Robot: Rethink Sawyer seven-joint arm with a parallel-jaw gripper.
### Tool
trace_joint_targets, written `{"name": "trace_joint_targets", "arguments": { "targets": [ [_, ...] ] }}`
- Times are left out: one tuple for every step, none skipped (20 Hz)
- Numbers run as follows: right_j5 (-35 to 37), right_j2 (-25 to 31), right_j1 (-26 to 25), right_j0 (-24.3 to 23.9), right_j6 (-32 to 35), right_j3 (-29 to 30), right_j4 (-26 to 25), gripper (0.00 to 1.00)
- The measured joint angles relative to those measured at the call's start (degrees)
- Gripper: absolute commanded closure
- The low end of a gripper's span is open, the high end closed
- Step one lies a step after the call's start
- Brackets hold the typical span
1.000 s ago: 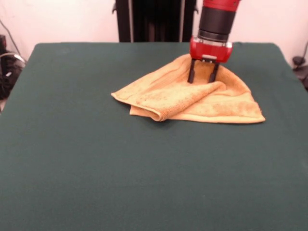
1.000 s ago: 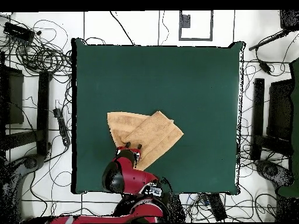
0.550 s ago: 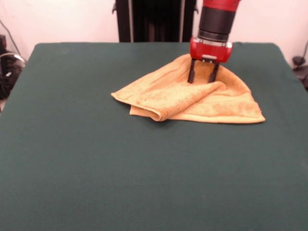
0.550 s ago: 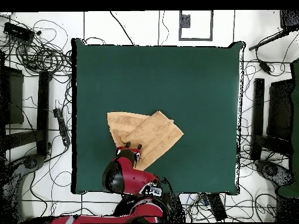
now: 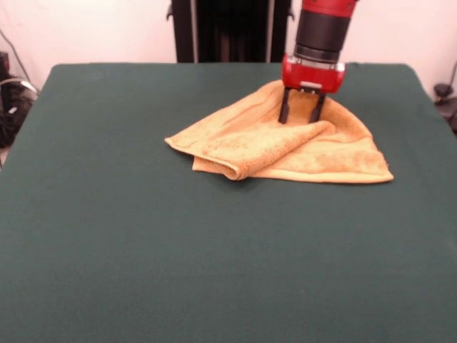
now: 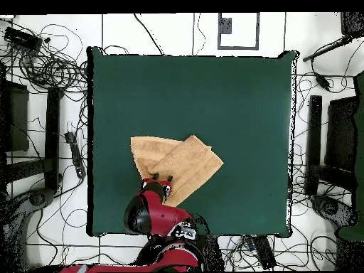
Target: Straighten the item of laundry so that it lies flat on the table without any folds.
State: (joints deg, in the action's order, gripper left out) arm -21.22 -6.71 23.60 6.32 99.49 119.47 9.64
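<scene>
The end effector (image 5: 300,114) stands open, fingers spread and pressed down onto the folded towel (image 5: 285,146), which lies crumpled toward the robot's side of the green surface (image 5: 143,250).

My big green table (image 5: 143,250) is holding just one thing — a yellow-orange towel (image 5: 285,146), lying folded over itself, bunched up, nearer my side.

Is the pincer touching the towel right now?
Touching. In the front view the pincer has both open fingertips pressed into the towel.
</scene>
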Motion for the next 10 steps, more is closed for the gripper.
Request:
{"name": "trace_joint_targets", "arguments": {
  "targets": [
    [0.1, 0.0, 0.0, 0.0, 0.0, 0.0, 0.0, 0.0],
    [0.2, 0.0, 0.0, 0.0, 0.0, -0.1, 0.0, 0.0],
    [0.3, 0.0, 0.0, 0.0, 0.0, -0.1, 0.0, 0.0],
    [0.4, 0.0, 0.0, 0.0, 0.0, -0.1, 0.0, 0.0],
    [0.4, 0.0, 0.0, 0.0, 0.0, -0.1, 0.0, 0.0],
    [0.4, 0.0, 0.0, 0.0, 0.0, -0.1, 0.0, 0.0],
    [0.4, 0.0, 0.0, 0.0, 0.0, -0.1, 0.0, 0.0],
    [0.4, 0.0, 0.0, 0.0, 0.0, -0.1, 0.0, 0.0],
    [0.4, 0.0, 0.0, 0.0, 0.0, -0.1, 0.0, 0.0],
    [0.4, 0.0, 0.1, 0.0, 0.0, -0.1, 0.0, 0.0]
  ]
}}
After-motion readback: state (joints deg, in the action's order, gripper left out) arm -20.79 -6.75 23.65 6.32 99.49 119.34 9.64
